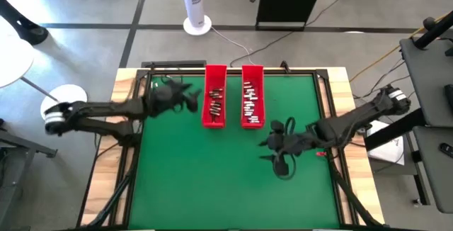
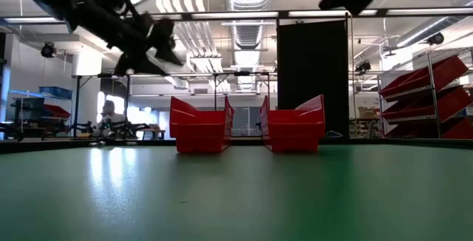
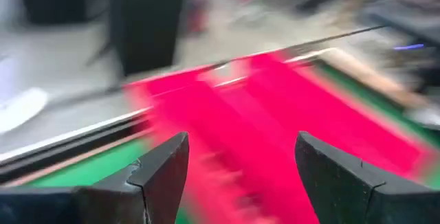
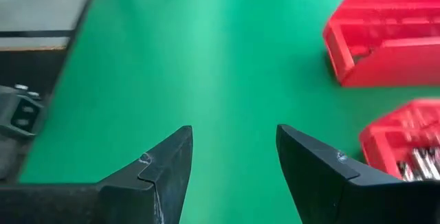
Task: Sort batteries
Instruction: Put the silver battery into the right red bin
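Note:
Two long red trays stand side by side on the green mat at the far middle: the left tray (image 1: 214, 96) and the right tray (image 1: 252, 96). Small silvery and dark batteries (image 1: 215, 103) lie in the left tray, and more batteries (image 1: 249, 103) lie in the right one. My left gripper (image 1: 192, 102) hovers open just left of the left tray, whose red shape (image 3: 275, 128) shows blurred ahead of the gripper (image 3: 240, 141). My right gripper (image 1: 271, 149) is open above bare mat, nearer than the right tray, with nothing between its fingers (image 4: 234, 131).
The mat (image 1: 212, 181) is bare between the trays and the near edge. A dark frame (image 1: 325, 82) borders the wooden table top. In the right wrist view both trays sit to one side, one showing batteries (image 4: 419, 162). A white fan (image 1: 196, 4) stands on the floor beyond the table.

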`<state>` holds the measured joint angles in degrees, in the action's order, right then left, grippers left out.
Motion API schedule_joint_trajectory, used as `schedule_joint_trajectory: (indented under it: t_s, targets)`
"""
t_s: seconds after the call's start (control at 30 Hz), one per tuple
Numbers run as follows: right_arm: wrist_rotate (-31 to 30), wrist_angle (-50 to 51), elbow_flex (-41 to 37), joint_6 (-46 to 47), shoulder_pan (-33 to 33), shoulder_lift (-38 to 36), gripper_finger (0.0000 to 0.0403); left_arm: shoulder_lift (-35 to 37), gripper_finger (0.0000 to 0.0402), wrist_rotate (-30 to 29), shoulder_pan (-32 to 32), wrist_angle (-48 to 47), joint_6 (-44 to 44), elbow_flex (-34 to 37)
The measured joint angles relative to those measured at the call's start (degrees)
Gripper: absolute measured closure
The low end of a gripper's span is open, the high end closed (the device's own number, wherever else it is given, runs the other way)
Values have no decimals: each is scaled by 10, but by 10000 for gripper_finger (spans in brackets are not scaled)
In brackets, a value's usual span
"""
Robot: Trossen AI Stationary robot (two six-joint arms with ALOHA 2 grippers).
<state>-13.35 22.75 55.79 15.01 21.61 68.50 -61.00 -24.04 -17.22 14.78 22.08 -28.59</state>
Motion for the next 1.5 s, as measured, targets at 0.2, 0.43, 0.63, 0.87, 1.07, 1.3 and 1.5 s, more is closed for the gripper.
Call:
schedule_joint_trajectory:
  t_s: [0.2, 0.43, 0.63, 0.87, 1.07, 1.3, 1.5]
  targets:
    - [-67, -60, -64, 53, 31, 20, 197, -15, 157, -5, -190, -377, 141, -116]
    - [-92, -88, -72, 76, 35, 36, 197, -118, 157, 0, -308, -600, 157, -223]
    - [-92, -110, -72, 76, 56, 39, 202, -228, 159, 103, -367, -644, 105, -302]
    - [-101, -114, -72, 96, 106, 39, 204, -363, 186, 169, -451, -718, 95, -388]
    - [-159, -110, -72, 114, 163, 39, 201, -450, 203, 142, -461, -780, 123, -465]
    - [-184, -97, -72, 146, 199, 39, 195, -537, 192, 141, -485, -872, 139, -552]
    - [-220, -16, -72, 241, 220, 39, 196, -603, 170, 146, -496, -915, 132, -593]
